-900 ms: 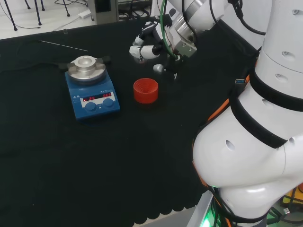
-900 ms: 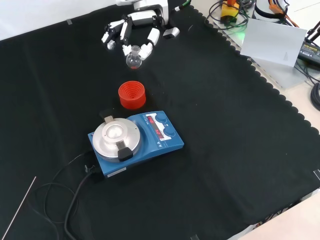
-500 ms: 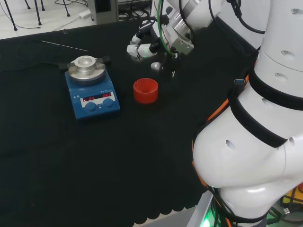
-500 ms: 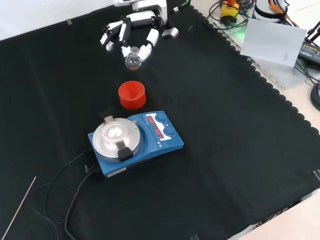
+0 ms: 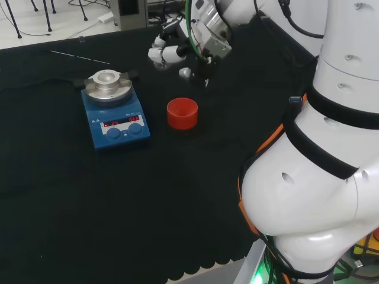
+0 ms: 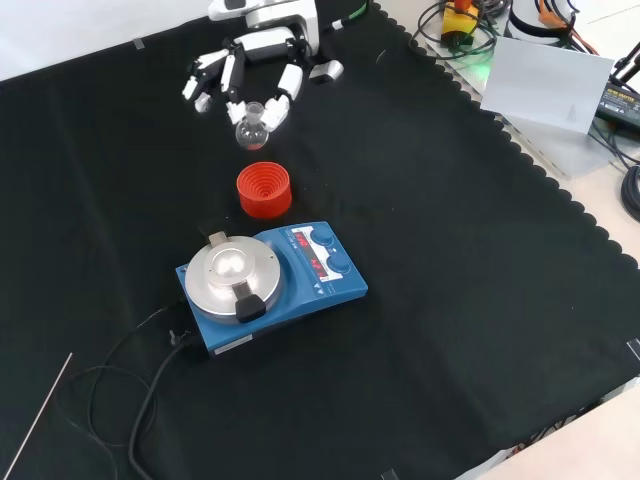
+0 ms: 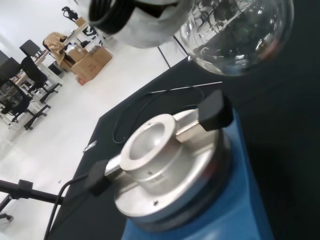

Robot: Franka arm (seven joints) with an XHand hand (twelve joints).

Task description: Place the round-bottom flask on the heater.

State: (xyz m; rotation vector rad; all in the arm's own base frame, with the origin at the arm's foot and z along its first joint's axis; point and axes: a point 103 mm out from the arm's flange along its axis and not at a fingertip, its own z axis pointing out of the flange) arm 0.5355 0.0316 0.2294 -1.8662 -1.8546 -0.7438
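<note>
A small clear round-bottom flask [image 6: 250, 127] hangs in the air, pinched at its neck by the hand [image 6: 262, 50], above and beyond the red ribbed ring [image 6: 264, 190] in the front view. Its globe [image 7: 235, 35] looms large in the wrist view, with the heater's silver top [image 7: 165, 165] below it. The blue heater [image 6: 270, 280] with its round metal plate [image 5: 108, 84] stands on the cloth; in the head view the hand [image 5: 172, 52] hovers to the right of the plate, higher than it. The other fingers [image 6: 205, 75] are spread out.
The red ribbed ring [image 5: 182, 113] stands between hand and heater. The heater's black cable [image 6: 140, 400] trails off over the cloth. A thin rod [image 5: 80, 57] lies beyond the heater in the head view. The arm's white links [image 5: 320, 165] stand at the right of the head view.
The hand with the flask has moved left in both the head and front views, toward the heater's side. Ring and heater stay put.
</note>
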